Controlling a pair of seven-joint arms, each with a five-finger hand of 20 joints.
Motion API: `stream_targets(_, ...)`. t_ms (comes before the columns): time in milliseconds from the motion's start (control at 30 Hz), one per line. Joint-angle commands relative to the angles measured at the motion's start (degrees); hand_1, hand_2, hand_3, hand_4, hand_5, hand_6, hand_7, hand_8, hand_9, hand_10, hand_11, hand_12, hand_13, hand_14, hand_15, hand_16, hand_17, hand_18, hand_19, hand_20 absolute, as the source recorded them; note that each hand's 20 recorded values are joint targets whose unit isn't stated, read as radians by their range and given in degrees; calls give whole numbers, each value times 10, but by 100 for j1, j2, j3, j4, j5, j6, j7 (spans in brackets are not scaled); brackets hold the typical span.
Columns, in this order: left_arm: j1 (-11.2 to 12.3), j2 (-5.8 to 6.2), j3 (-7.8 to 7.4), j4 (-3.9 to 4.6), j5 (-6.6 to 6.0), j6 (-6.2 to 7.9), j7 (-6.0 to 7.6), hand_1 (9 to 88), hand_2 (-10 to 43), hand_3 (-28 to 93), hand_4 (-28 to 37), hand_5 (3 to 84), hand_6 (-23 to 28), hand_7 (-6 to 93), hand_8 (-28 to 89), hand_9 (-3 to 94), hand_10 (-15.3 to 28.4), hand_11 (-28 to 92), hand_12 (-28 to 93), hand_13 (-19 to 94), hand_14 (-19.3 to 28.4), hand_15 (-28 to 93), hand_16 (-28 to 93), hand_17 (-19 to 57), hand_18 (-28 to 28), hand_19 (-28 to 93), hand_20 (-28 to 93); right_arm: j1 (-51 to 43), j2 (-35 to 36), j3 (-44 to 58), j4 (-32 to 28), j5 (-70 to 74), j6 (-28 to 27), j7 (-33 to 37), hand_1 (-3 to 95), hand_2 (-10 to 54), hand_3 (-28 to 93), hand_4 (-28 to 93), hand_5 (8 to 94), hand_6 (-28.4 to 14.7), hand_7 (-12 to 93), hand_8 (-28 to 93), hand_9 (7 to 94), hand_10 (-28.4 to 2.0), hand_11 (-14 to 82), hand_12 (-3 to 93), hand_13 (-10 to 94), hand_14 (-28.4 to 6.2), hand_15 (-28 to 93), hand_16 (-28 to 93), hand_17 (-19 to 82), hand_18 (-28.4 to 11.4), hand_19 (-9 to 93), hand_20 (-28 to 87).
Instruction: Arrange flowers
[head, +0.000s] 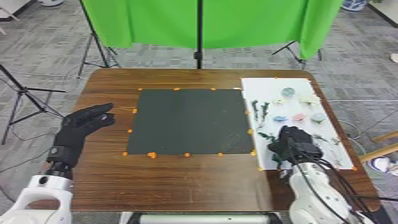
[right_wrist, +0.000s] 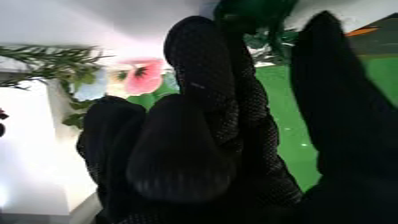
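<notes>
Green cloth (head: 160, 22) hanging — grey floor (head: 44, 50), black stands (head: 21, 90).

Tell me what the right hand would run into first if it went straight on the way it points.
Probably the blue flower just ahead of the right hand in the head view, though its height above the white board is unclear.

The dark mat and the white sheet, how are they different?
The dark mat is nearly black, but the white sheet is bright. The dark mat is wide, while the white sheet is narrower and longer. The white sheet has flowers on it and is farther to the robot's right than the dark mat. Both lie flat on the table.
</notes>
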Motion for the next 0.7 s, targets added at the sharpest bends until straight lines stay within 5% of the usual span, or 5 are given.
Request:
stream_targets(33,25,33,-13,-5,-280,63,-116,391,-10,574,-175,489,49,151,-67,489,138,225,127,406,189,284,-10,57,123,109,176,-202,-30,-232,280,196,-63,-56,851,-95,-256,465,799,-39,327,215,867,-138,414,377,937,-2,666,322,715,-109,932,561)
stream_targets(200,62,245,-120,-8,-401,48,-197,390,-8,574,-178,490,50,152,-66,490,139,226,126,406,190,286,-11,56,124,111,175,-210,48,-137,222,325,74,-90,881,-95,-281,544,804,-38,340,222,873,-128,424,404,937,4,683,304,727,-103,932,555)
stream_targets(300,88,586,-204,45,-609,63,-212,390,-8,574,-179,491,50,151,-67,490,139,226,127,406,190,287,-11,56,124,111,175,-197,124,44,-28,442,235,-115,882,-95,-282,577,806,-42,351,226,874,-126,426,421,937,10,696,293,734,-101,932,552)
stream_targets(500,90,1452,-534,506,-1129,203,-113,386,-4,576,-179,491,51,152,-67,491,143,229,127,408,192,290,-12,58,125,112,174,158,345,251,-576,821,667,-205,881,-95,-282,602,803,-47,364,228,872,-128,445,417,937,13,707,281,741,-101,932,556)
stream_targets(700,159,1847,-715,942,-1406,515,-6,380,-5,584,-180,492,50,155,-67,495,141,234,127,411,190,294,-13,59,125,113,174,788,299,-32,-802,1126,1025,-320,881,-95,-283,610,803,-50,370,226,871,-129,454,410,937,13,713,273,742,-101,932,560)
